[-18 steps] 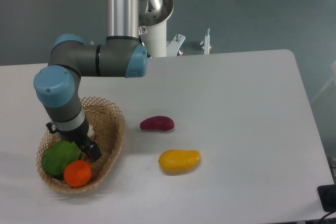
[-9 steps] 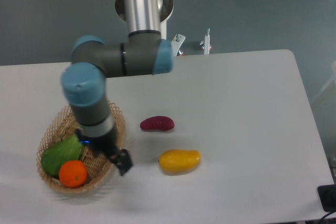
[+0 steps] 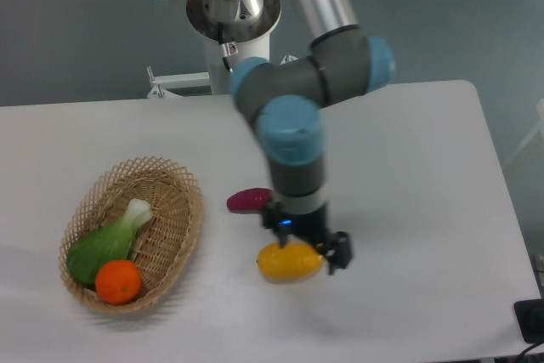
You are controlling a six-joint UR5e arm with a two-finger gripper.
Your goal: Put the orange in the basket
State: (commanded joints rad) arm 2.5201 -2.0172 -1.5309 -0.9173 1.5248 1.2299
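Bright reddish-orange against tan wicker, the orange [image 3: 118, 281] lies in the basket [image 3: 184, 188], at the near end of its bowl, touching the green leafy vegetable [image 3: 104, 244] whose pale stalk points up toward the far rim. Both sit low in the shallow weave, cradled by the sloping sides, so the fruit looks settled and unlikely to roll out. Judged from this, the placing itself is done.

Well to the right of the basket, the gripper [image 3: 325, 253] hangs high above the table [image 3: 408, 167], wrist pointing straight down. It holds nothing that can be seen; its dark fingers are small and partly lost against the fruit beneath, but they stand wide apart. Directly under and to the left of the claw lies a yellow-orange mango [image 3: 285, 263], its right end hidden by the fingers; they do not touch it. Behind the claw, partly covered by the wrist, a purple oblong vegetable [image 3: 247, 201] rests on the table.

With the orange far from the claw and resting in the wicker, nothing more seems required of it.
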